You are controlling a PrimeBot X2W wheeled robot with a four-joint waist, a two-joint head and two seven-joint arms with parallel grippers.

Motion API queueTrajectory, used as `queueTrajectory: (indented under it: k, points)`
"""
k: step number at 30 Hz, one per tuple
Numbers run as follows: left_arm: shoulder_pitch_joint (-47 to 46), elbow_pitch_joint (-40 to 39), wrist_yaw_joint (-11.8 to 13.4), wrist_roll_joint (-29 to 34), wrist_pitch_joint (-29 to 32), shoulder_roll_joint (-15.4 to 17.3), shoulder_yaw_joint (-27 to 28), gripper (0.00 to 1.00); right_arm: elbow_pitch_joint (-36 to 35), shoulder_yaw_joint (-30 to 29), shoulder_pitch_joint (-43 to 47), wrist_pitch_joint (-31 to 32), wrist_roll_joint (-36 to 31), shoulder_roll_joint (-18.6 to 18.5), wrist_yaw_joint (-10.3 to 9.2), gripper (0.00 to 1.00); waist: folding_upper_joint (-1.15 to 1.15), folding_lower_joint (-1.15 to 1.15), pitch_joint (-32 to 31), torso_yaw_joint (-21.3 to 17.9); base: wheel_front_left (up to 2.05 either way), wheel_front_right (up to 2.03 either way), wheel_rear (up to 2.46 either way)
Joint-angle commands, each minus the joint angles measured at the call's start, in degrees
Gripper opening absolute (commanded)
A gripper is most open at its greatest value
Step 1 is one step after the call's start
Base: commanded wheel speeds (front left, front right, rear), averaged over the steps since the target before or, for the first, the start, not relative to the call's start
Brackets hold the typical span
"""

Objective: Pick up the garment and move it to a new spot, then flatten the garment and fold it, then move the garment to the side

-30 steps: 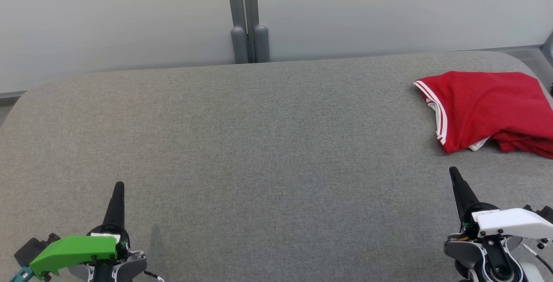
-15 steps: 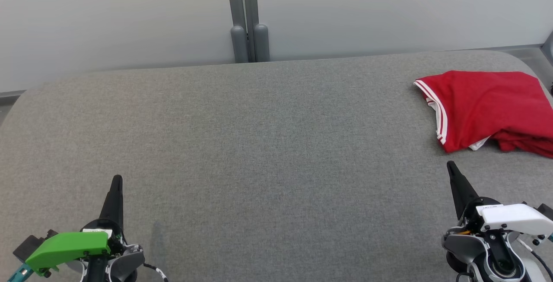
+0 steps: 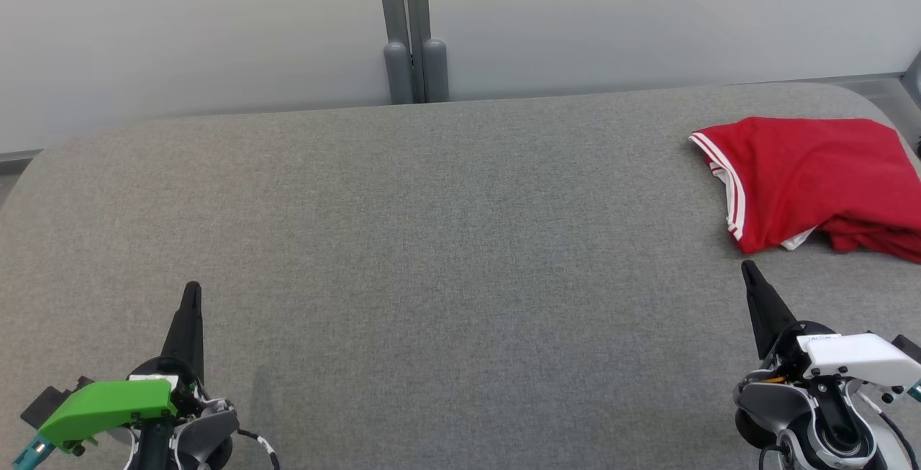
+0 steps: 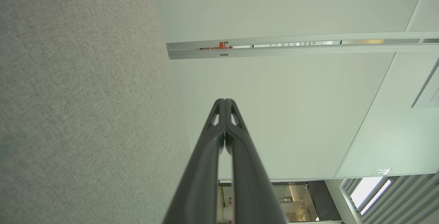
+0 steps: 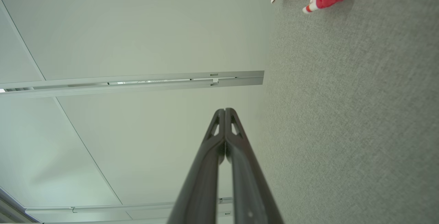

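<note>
Both arms sit low at the near edge of the grey fabric surface, fingers pointing away. The left gripper and right gripper have their fingers pressed together. The red garment lies loosely folded at the far right, just beyond the right gripper and apart from it

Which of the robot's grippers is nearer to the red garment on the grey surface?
The right. The right gripper sits just short of the near edge of the red garment, not touching it. The left gripper sits far across the grey surface, at the opposite end.
</note>
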Motion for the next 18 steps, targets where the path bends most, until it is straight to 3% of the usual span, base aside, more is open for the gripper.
queueTrajectory:
  k: [1, 18]
  points:
    - [-0.7, -0.1, -0.3, -0.1, 0.2, 0.4, 0.2, 0.0, 0.1, 0.1, -0.3, 0.2, 0.3, -0.3, 0.02, 0.0, 0.0, 0.0, 0.0, 0.0, 0.0, 0.0, 0.0]
    - [-0.7, -0.1, -0.3, -0.1, 0.2, 0.4, 0.2, 0.0, 0.1, 0.1, -0.3, 0.2, 0.3, -0.3, 0.02, 0.0, 0.0, 0.0, 0.0, 0.0, 0.0, 0.0, 0.0]
